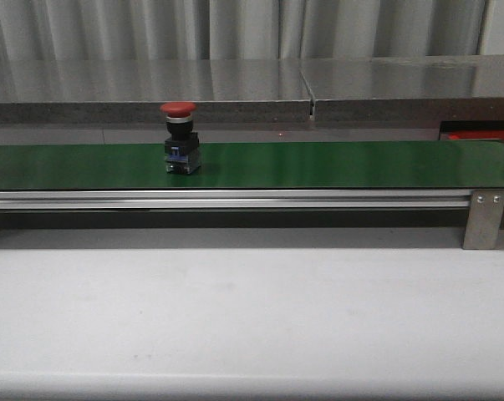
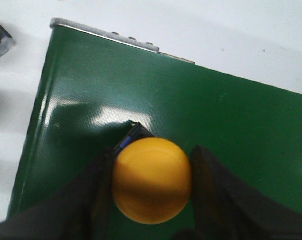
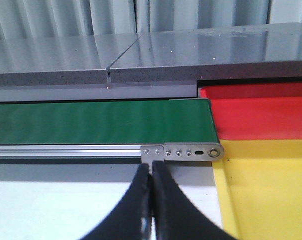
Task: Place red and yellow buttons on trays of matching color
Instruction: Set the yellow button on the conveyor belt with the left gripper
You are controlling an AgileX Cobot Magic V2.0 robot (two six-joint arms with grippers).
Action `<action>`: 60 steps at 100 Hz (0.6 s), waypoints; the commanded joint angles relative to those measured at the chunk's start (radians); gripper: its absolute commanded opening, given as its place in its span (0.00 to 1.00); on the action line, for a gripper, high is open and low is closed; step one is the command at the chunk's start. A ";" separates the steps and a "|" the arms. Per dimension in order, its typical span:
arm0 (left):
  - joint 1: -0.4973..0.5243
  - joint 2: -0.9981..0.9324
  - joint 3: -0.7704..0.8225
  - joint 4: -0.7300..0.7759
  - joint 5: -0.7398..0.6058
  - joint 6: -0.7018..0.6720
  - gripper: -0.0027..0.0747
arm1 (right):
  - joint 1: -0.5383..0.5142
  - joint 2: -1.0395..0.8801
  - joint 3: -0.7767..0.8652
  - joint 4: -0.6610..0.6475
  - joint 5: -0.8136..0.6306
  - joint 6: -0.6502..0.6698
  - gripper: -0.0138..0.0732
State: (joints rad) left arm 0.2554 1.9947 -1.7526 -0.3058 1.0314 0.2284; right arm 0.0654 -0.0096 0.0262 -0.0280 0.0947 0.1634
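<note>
Starting with the front view: you've got the red button (image 1: 179,138) standing upright on the green belt (image 1: 335,164), with neither hand anywhere near it in that shot. A sliver of the red tray (image 1: 482,134) peeks out past the belt's far right end, well apart from the button. If that belt is running, the button could ride along and tip, since it's top-heavy with that mushroom cap.

Left wrist view: the left hand (image 2: 152,192) has its fingers (image 2: 93,192) spread to either side of the yellow button (image 2: 152,181), which sits right between them on the belt, close to the belt's end. I honestly can't tell if the pads are pressing the cap or just flanking it. That's your main risk, I'd say: the cap is round and smooth, so a grab on the dome instead of the body below could squirt it out or knock it over toward the belt edge.

Right wrist view: the right hand (image 3: 152,197) has its fingers pressed together, holding nothing, hanging over the white worktop (image 3: 65,205) just short of the belt's end bracket (image 3: 183,151). The yellow tray (image 3: 271,195) lies beside that hand, the red tray beyond it. They butt right up against each other, so a sloppy drop near the seam could land a button on the wrong colour.
</note>
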 commanded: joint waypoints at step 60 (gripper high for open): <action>-0.057 -0.093 -0.094 -0.035 -0.053 0.031 0.89 | -0.003 -0.018 -0.018 -0.004 -0.086 -0.002 0.08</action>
State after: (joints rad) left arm 0.2310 1.9893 -1.7989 -0.3040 1.0303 0.2393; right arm 0.0654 -0.0096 0.0262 -0.0280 0.0947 0.1634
